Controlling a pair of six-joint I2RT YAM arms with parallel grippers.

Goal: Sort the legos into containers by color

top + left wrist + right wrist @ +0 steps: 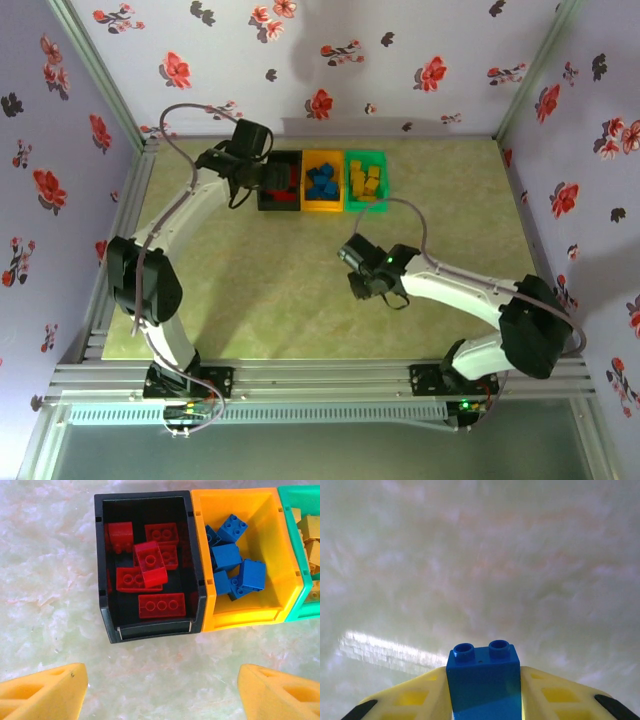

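Observation:
The black container (pixel 102 580) holds several red legos (pixel 150 562). Beside it the orange container (pixel 290 555) holds blue legos (pixel 227 555), and the green container (pixel 300 611) holds yellow legos (pixel 310 535). The three stand in a row at the back: black (pixel 279 204), orange (pixel 322 206), green (pixel 367 206). My left gripper (pixel 160 680) hangs open just in front of the black container, nothing between its fingers; from above it (pixel 268 182) sits at that bin's left side. My right gripper (pixel 482 672) is shut on a blue lego (pixel 482 680), studs pointing forward, over bare table (pixel 362 285).
The pale marbled tabletop (pixel 250 290) is bounded by floral walls (pixel 60 150) on three sides and a metal rail (pixel 320 378) at the near edge. Open table lies between the bins and the right gripper.

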